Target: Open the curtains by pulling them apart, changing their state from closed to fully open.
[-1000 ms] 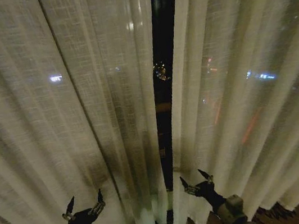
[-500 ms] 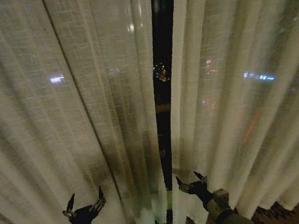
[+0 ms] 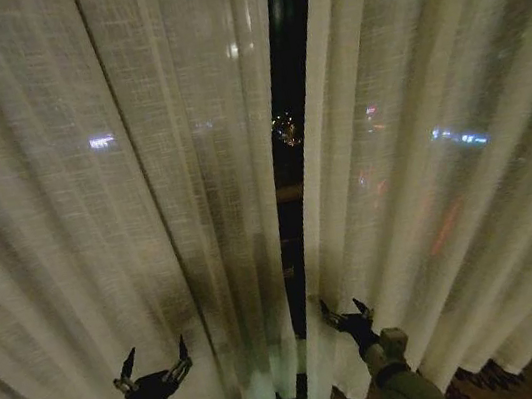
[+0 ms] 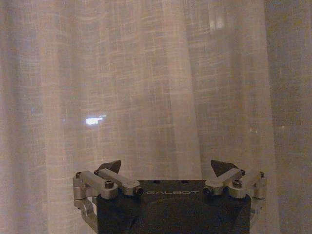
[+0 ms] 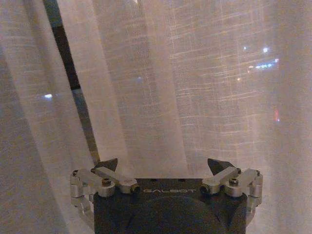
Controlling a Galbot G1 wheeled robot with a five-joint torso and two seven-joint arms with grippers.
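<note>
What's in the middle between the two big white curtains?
A narrow dark gap, seen in the head view between the left curtain and right curtain. Night-time lights glow through it. No fabric fills that slit.

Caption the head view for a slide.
Both open grippers, left gripper and right gripper, face sheer curtains parted by a narrow gap.

Right pincer shifted from a second ago: dipped lower and leftward half a second back, now risen again, nearer inner edge of right curtain panel. Right forearm swung more upright beneath it. Pincer fingers spread, tips before sheer fabric; contact cannot be told.
</note>
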